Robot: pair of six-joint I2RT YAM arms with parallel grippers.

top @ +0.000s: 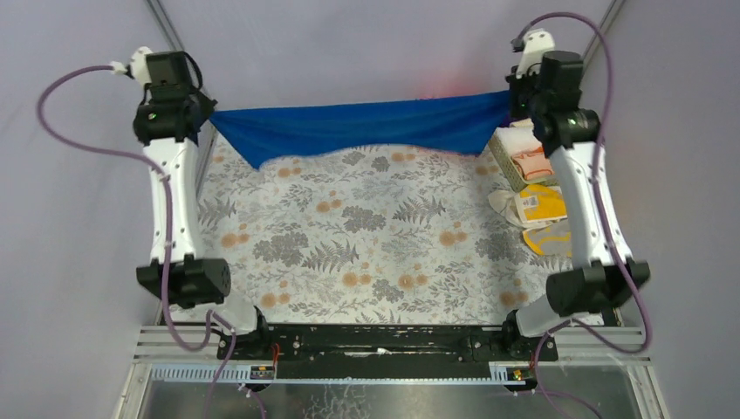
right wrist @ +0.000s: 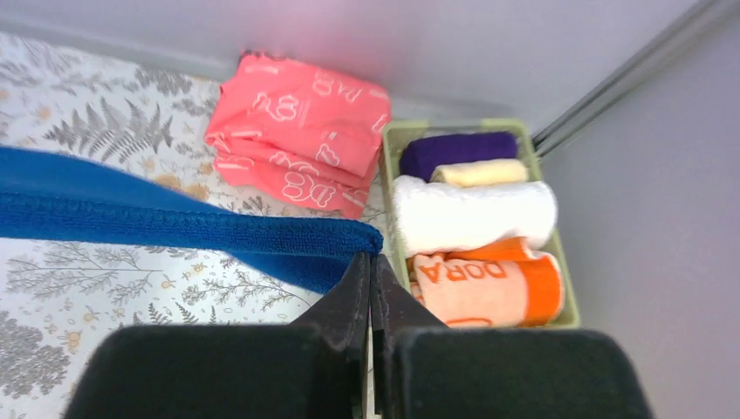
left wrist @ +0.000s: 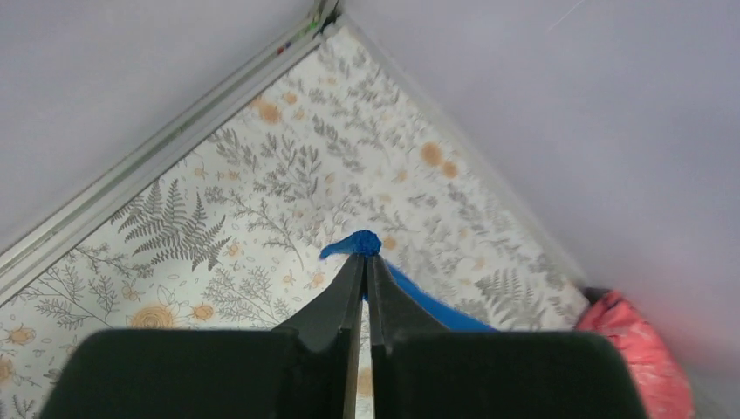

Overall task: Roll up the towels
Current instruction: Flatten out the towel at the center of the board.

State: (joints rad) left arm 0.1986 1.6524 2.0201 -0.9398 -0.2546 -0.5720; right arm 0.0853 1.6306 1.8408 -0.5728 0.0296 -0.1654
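A plain royal blue towel (top: 358, 127) hangs stretched across the far side of the table, pinched at both upper corners. My left gripper (top: 209, 120) is shut on its left corner; in the left wrist view the blue corner (left wrist: 364, 242) bunches just past the gripper (left wrist: 366, 255). My right gripper (top: 510, 106) is shut on the right corner, and the right wrist view shows the towel's hem (right wrist: 174, 223) running left from the gripper (right wrist: 370, 256). Yellow towels with white print (top: 541, 205) lie loose under the right arm.
A green basket (right wrist: 454, 125) at the far right holds rolled towels: purple (right wrist: 458, 147), cream, white (right wrist: 471, 214) and orange (right wrist: 489, 284). A folded pink stack (right wrist: 301, 131) lies beside it. The fern-print tablecloth (top: 366, 236) covers the table. Walls close in the far corners.
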